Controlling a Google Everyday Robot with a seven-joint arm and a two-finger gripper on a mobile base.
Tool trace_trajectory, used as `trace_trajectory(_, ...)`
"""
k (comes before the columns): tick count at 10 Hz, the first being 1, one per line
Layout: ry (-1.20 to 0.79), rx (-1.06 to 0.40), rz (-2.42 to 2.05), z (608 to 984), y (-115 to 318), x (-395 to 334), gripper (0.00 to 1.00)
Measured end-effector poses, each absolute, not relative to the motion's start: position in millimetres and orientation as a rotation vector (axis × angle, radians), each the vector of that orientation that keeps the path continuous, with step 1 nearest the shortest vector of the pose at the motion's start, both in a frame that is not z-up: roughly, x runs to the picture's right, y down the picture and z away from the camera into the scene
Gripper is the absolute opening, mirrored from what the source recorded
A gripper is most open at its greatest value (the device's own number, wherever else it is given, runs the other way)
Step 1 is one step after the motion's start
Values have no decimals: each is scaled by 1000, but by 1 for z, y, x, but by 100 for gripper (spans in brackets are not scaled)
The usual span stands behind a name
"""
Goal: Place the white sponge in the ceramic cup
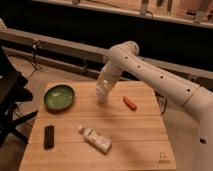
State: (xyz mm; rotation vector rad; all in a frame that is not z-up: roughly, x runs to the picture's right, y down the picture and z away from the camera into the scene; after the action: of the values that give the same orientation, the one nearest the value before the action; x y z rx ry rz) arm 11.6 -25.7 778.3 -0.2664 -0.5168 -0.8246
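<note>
White gripper well above the light wooden slatted table, rear centre; open or closed: cannot tell. White sponge and pale ceramic cup: not distinguishable from the pale gripper tip. Left of gripper, near: wide green round bowl. Right, near: small orange carrot-shaped piece. Nearer the camera, well apart: white labelled bottle lying flat; black rectangular block further left.

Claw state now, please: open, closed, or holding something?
Claw: well above the table, right of the green bowl; state cannot be told.
</note>
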Motion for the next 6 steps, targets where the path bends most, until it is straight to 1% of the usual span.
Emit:
trace_trajectory(1, -520, -266, -824, 782, -27, 11, 22)
trace_trajectory(2, -526, -266, -825, 788, -29, 9, 34)
trace_trajectory(5, -532, -260, -826, 800, -33, 8, 62)
trace_trajectory(6, -537, -256, -833, 806, -35, 5, 73)
